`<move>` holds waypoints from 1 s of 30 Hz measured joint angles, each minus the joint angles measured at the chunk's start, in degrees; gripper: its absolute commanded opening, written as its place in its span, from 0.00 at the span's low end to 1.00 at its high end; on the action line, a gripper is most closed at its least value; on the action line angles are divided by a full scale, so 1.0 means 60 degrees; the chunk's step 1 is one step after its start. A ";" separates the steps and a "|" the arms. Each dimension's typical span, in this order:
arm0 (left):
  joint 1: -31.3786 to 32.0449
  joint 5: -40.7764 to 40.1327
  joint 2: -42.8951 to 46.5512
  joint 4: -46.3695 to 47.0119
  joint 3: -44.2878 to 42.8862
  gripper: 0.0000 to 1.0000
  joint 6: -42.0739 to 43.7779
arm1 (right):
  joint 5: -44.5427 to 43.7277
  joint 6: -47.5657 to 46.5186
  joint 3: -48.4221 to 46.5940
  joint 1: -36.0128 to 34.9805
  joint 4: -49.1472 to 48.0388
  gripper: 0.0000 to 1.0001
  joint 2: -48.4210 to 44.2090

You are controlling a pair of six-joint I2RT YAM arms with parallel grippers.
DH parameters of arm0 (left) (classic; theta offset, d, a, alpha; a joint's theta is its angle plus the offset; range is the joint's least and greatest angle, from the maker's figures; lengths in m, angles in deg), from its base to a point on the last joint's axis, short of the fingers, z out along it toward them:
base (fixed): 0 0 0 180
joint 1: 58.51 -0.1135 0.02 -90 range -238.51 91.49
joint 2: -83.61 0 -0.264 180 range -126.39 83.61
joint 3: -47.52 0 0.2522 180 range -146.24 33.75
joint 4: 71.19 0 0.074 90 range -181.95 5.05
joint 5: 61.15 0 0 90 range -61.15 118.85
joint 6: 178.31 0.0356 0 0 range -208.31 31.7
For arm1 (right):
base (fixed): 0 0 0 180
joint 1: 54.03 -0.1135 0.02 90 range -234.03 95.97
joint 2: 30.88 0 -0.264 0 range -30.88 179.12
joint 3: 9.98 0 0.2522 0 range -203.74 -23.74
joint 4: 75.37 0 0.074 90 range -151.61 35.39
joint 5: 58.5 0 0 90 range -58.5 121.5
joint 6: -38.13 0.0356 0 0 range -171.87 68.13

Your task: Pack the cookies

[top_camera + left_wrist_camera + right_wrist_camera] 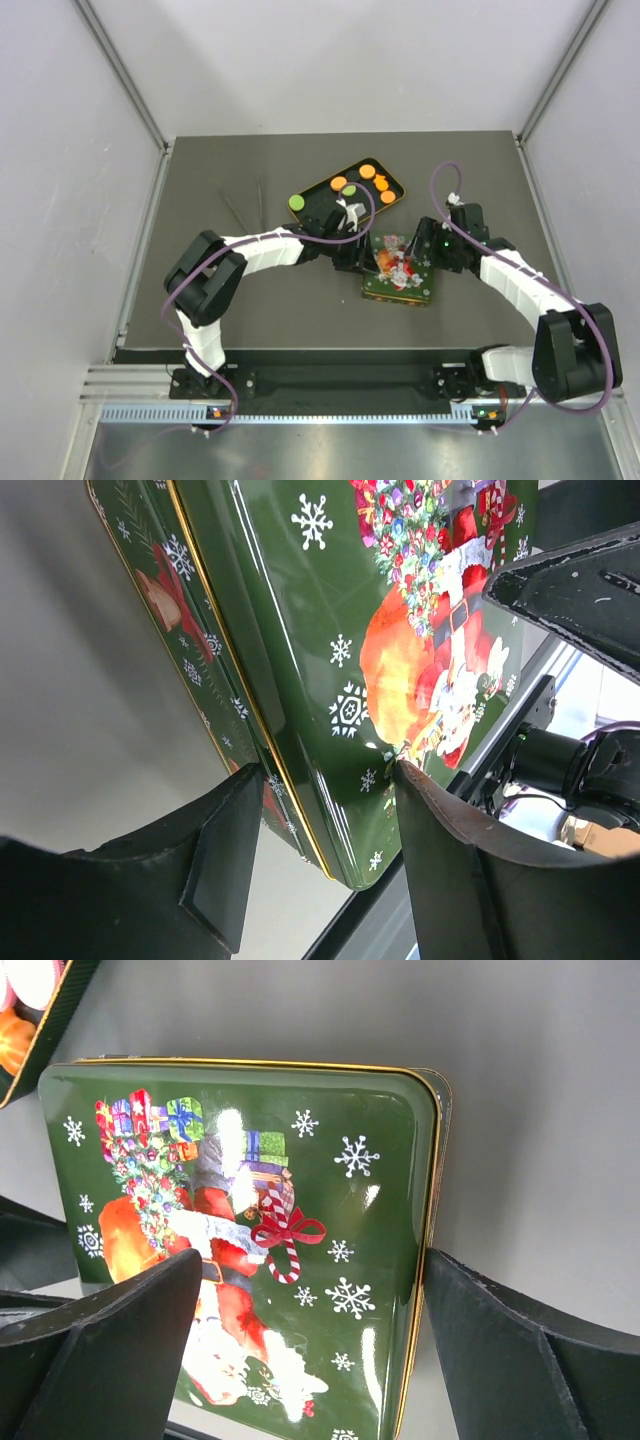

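My left end effector [327, 770] sits at the near-left edge of the tin [300, 630]. One finger [225, 850] is against the side wall and the other rests on the painted lid, so the rim seam runs between them. The jaws are partly closed around that edge and seem to touch it, but I cannot tell whether they actually pinch it or only bracket it. I judge they are there because the seam is the only purchase on a closed tin, whether to steady it or to lift the lid. The tin lies flat on the bench [250, 310], directly between my two end effectors, and the lid looks fully seated. The cookies [367, 172] are not within my reach yet. They lie beyond my left end effector, past the tin's far side, in a dark tray [322, 208], mostly orange with two green. None can go in until the lid is off. My right end effector [312, 1260] hangs released over the tin's right side with its jaws spread wide. One finger is just beside the gold-edged rim and the other is above the lid, and it grasps nothing. It seems placed to brace that side, so the tin does not slide when I work the opposite edge.
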 measured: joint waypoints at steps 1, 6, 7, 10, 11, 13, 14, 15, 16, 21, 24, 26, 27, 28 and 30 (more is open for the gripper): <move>0.0000 0.0000 0.0000 0.0007 0.0004 0.59 -0.0004 | -0.0051 -0.0022 -0.0033 -0.0033 0.0040 0.90 0.0025; 0.0004 0.0007 -0.0007 0.0135 0.0058 0.58 -0.0135 | -0.0277 -0.0051 -0.0178 -0.0142 0.0182 0.90 0.0200; 0.0004 0.0011 -0.0015 0.0164 0.0069 0.58 -0.0146 | -0.0302 -0.0051 -0.0204 -0.0149 0.0193 0.90 0.0251; 0.0018 0.0011 -0.0029 0.0222 0.0084 0.58 -0.0175 | -0.0342 -0.0058 -0.0244 -0.0182 0.0211 0.90 0.0390; 0.0022 0.0015 -0.0036 0.0240 0.0084 0.58 -0.0178 | -0.0350 -0.0080 -0.0244 -0.0197 0.0215 0.90 0.0419; 0.0029 0.0007 -0.0040 0.0259 0.0113 0.59 -0.0175 | -0.0382 -0.0109 -0.0302 -0.0208 0.0266 0.90 0.0470; 0.0040 0.0007 -0.0058 0.0280 0.0120 0.58 -0.0175 | -0.0393 -0.0117 -0.0317 -0.0215 0.0288 0.90 0.0477; 0.0055 0.0007 -0.0062 0.0284 0.0120 0.58 -0.0175 | -0.0415 -0.0120 -0.0364 -0.0219 0.0361 0.90 0.0492; 0.0066 0.0007 -0.0076 0.0291 0.0120 0.58 -0.0175 | -0.0433 -0.0127 -0.0390 -0.0222 0.0401 0.90 0.0499; 0.0084 0.0062 -0.0153 0.0357 0.0120 0.58 -0.0178 | -0.0517 -0.0197 -0.0415 -0.0255 0.0470 0.90 0.0503; 0.0087 0.0076 -0.0164 0.0364 0.0120 0.58 -0.0178 | -0.0528 -0.0215 -0.0433 -0.0259 0.0474 0.90 0.0539; 0.0091 0.0076 -0.0164 0.0375 0.0120 0.58 -0.0182 | -0.0525 -0.0226 -0.0503 -0.0259 0.0503 0.91 0.0619; 0.0091 0.0076 -0.0164 0.0379 0.0120 0.58 -0.0186 | -0.0525 -0.0233 -0.0543 -0.0259 0.0517 0.91 0.0656; 0.0091 0.0073 -0.0164 0.0379 0.0120 0.58 -0.0189 | -0.0525 -0.0255 -0.0550 -0.0259 0.0503 0.91 0.0688; 0.0091 0.0069 -0.0164 0.0379 0.0124 0.58 -0.0211 | -0.0510 -0.0262 -0.0554 -0.0259 0.0466 0.91 0.0743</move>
